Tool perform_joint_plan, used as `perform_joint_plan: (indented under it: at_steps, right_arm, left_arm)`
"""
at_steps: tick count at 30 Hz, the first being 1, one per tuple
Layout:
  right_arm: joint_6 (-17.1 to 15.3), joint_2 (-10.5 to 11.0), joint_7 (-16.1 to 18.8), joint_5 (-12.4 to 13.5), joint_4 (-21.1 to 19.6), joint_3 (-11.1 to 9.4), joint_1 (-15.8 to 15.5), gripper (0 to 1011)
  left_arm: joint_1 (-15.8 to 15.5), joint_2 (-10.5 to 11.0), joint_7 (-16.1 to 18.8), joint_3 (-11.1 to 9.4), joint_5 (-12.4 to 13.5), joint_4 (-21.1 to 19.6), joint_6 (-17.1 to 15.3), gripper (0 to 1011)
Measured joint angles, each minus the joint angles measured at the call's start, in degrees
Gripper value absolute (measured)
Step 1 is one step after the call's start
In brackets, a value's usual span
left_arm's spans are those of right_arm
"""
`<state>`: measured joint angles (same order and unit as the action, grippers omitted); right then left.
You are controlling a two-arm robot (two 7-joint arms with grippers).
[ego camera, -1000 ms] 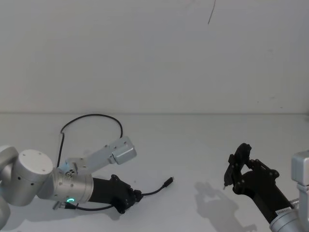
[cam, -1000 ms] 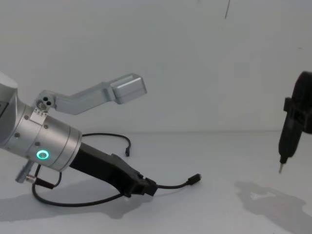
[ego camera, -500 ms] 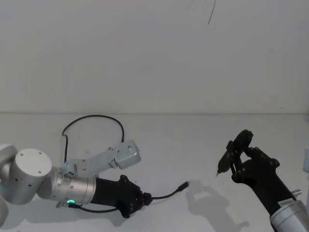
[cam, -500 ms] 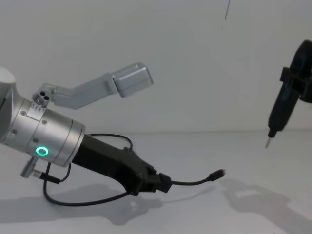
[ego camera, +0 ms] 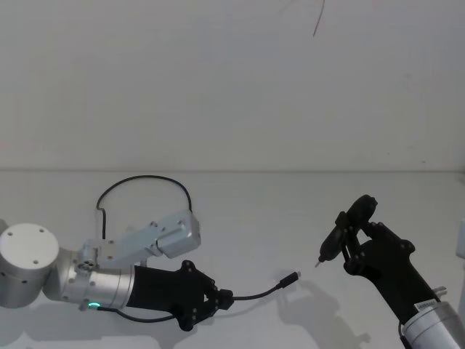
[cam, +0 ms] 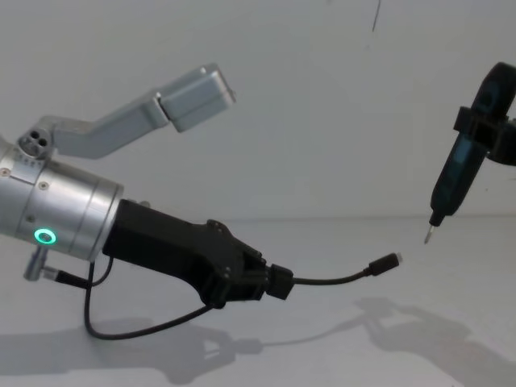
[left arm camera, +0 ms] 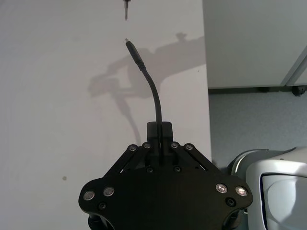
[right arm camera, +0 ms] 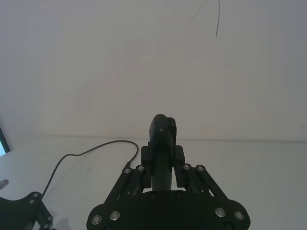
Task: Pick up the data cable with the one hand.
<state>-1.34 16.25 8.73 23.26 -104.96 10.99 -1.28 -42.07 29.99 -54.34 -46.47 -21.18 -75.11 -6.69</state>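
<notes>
While pinched like this, looks securely taken: black angular two-fingered left hand [ego camera: 224,298] on a thick silver wrist with a green glowing ring, low over the left of the white bench [ego camera: 290,211], closed on the long thin black data cable [ego camera: 254,294] a short way behind one metal-tipped plug. From the chest view, a short free end jutting forward out of the fingertips and curving slightly upward, plug clear of the surface with its shadow beneath. Behind the grip, slack drooping under the wrist and trailing back in a wide loop across the bench, far plug lying behind the left arm. Over on the right, raised off the bench: dark right hand [ego camera: 354,240] clamped around a slim blue-black pen-like tool [cam: 453,177], tip aimed down toward the free plug, near it but not touching. By the look of it very light, limp over any length, stiff enough only for a short stub to carry itself; smooth jacket, likely to slip through a loose pinch. Best taken just behind a plug, as here, never on the connector's metal. Likely to drag and swing its loop when raised, so worth lifting slowly
</notes>
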Motion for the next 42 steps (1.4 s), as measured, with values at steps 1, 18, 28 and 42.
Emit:
perform_joint_plan:
  at_steps: [1, 18, 28, 42]
  right_arm:
    - [-0.1, -0.1, 0.0, 0.1, 0.0, -0.1, 0.0, 263]
    - [-2.5, -0.8, 0.2, 1.5, -3.5, -1.2, -2.3, 263]
    - [-3.4, -0.9, 0.3, 2.5, -6.1, -1.0, -3.6, 263]
    - [-3.7, -1.7, 0.1, 3.3, -5.7, 0.2, -3.5, 263]
  left_arm:
    - [0.1, 0.2, -0.1, 0.1, -0.1, -0.2, 0.2, 42]
    - [1.0, 1.9, -0.8, 0.8, -1.6, -2.3, 2.6, 42]
    - [1.2, 2.2, -1.0, 1.0, -1.8, -2.8, 3.1, 42]
    - [1.3, 2.4, -1.1, 1.1, -2.0, -3.0, 3.3, 42]
